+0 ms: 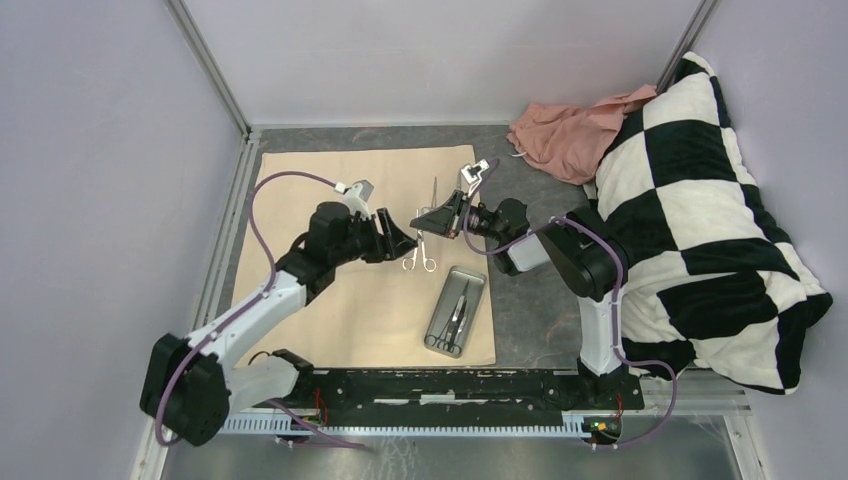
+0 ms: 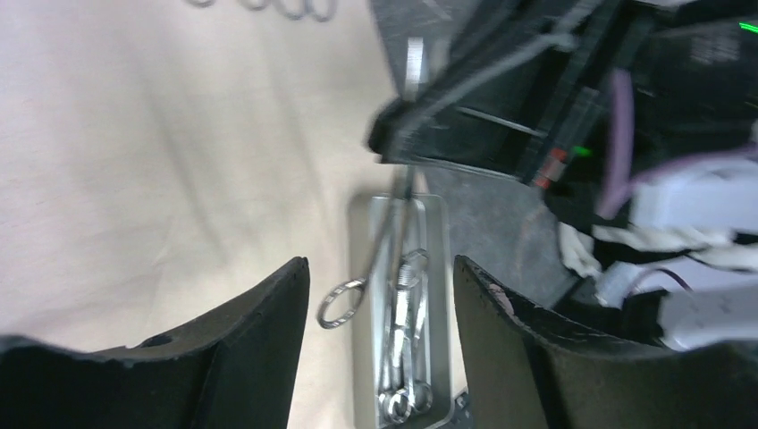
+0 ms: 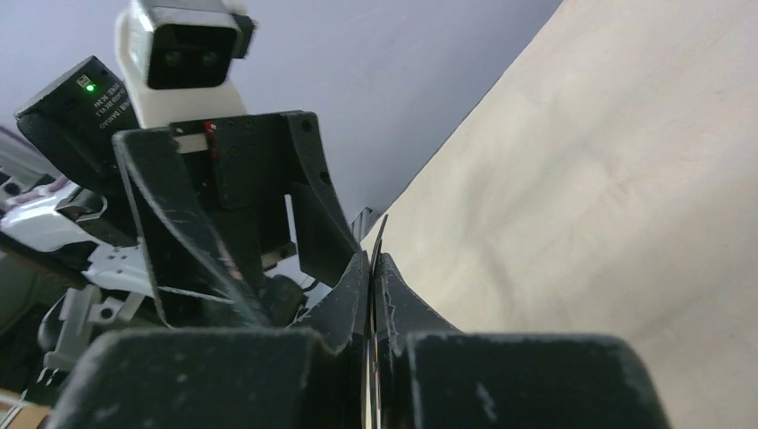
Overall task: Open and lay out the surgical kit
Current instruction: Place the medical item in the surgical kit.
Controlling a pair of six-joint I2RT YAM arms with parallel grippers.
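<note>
Placement of one instrument looks to be the step in hand. Steel tray (image 1: 473,292) sits on the cloth wrap (image 1: 360,320), which is spread flat under it and stretches away to the tray's left and beyond; dark surface (image 1: 530,310) shows to the tray's right. Several instruments (image 1: 452,315) lie inside the tray. Just beyond the tray's far end, a slim scissor-handled instrument (image 2: 382,237) is pinched by its thin end in the right tool (image 3: 372,277), fingers pressed together on the metal. Ring handles hang down toward the cloth; whether they touch it can't be told. Left tool (image 2: 382,277) is held spread wide, left of the tray's far end, w/ nothing gripped. One ring is seen thru the gap btwn its fingers, but whether it's flanked or lies past them can't be told. To do this well, the instrument should prob. be lowered till the rings rest on the cloth left of the tray. It should then be tipped flat, clear of the tray rim, and let go only once supported. Both tools are v. close, so the left one is best drawn back or used only to steady the ring end. Cloth shouldn't be dragged or bunched.
</note>
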